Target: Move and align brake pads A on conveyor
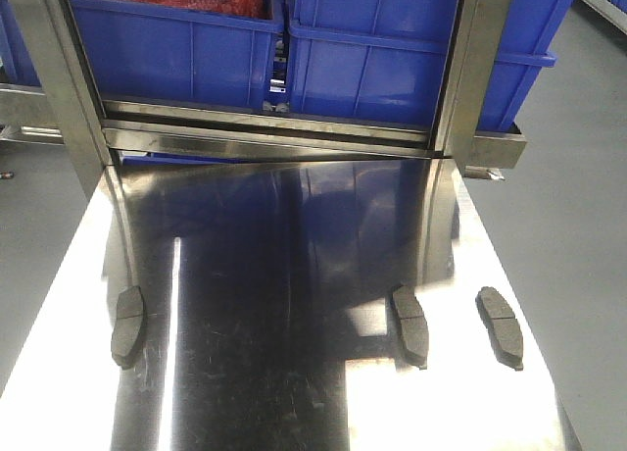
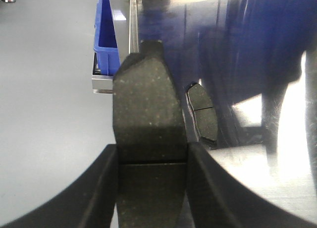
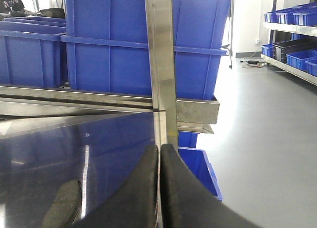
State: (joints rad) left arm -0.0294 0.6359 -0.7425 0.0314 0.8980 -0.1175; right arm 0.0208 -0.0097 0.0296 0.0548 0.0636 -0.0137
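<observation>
My left gripper [image 2: 152,153] is shut on a dark grey brake pad [image 2: 147,109], gripping it across its middle groove, above the steel table's left edge. A second pad [image 2: 202,114] lies on the table just to its right. The front view shows three pads on the steel table: one at the left [image 1: 127,325], one right of middle [image 1: 410,324] and one near the right edge [image 1: 500,325]. My right gripper [image 3: 159,151] is shut and empty over the table's right edge, with a pad [image 3: 62,205] to its lower left. The conveyor is the steel table. Neither gripper shows in the front view.
The shiny steel table [image 1: 274,275] ends at a steel frame with upright posts [image 1: 472,69] at the back. Big blue bins [image 1: 392,49] stand behind it on a rack. A blue bin [image 3: 198,166] sits below the right edge, another [image 2: 105,34] at the left. Grey floor lies on both sides.
</observation>
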